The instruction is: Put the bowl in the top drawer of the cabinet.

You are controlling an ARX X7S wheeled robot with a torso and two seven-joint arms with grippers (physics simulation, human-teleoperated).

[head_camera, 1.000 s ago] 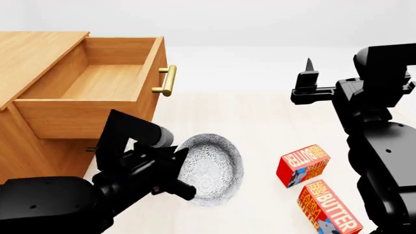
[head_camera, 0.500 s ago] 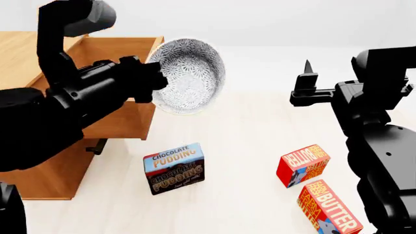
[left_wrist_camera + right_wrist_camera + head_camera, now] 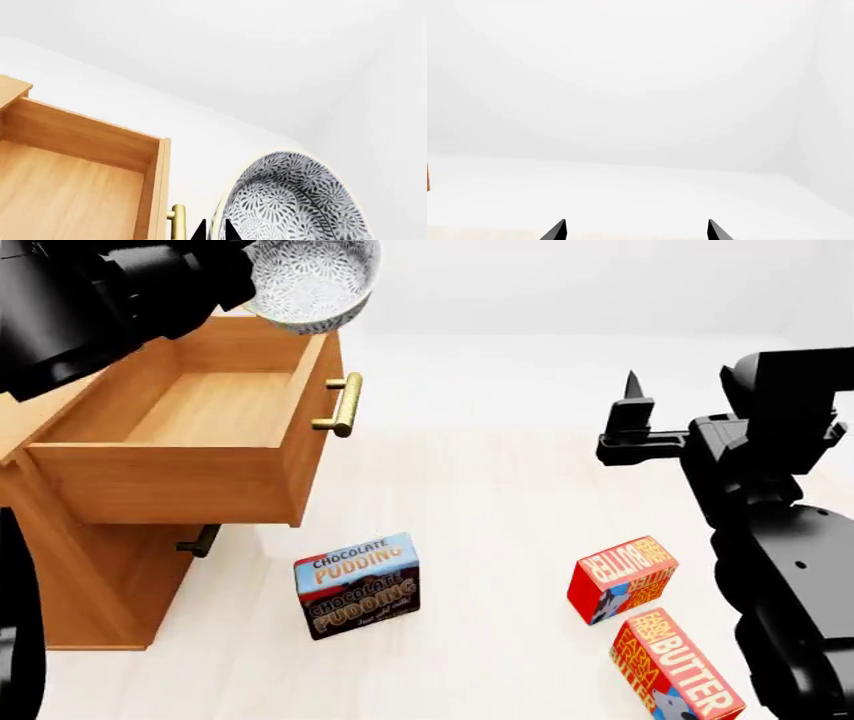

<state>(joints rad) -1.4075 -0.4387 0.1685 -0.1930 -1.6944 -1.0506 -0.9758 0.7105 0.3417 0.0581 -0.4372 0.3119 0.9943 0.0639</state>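
My left gripper (image 3: 254, 280) is shut on the rim of the speckled white-grey bowl (image 3: 314, 280), holding it tilted in the air above the far front corner of the top drawer (image 3: 200, 410). That drawer stands pulled out of the orange-brown cabinet (image 3: 80, 570), its wooden inside bare, its brass handle (image 3: 340, 405) at the front. The left wrist view has the bowl (image 3: 300, 200) pinched at its edge between my two fingertips (image 3: 215, 231), beside the drawer's front wall (image 3: 153, 195). My right gripper (image 3: 634, 400) hangs open and empty at the right, well away from the cabinet.
A chocolate pudding box (image 3: 358, 585) stands on the pale floor in front of the cabinet. Two red butter boxes (image 3: 622, 578) (image 3: 674, 670) lie at the lower right near my right arm. The lower drawer's handle (image 3: 200, 540) shows under the open drawer.
My left arm has raised the bowl from beside the drawer front up and to the left, above the open drawer's corner. The right arm has barely moved.
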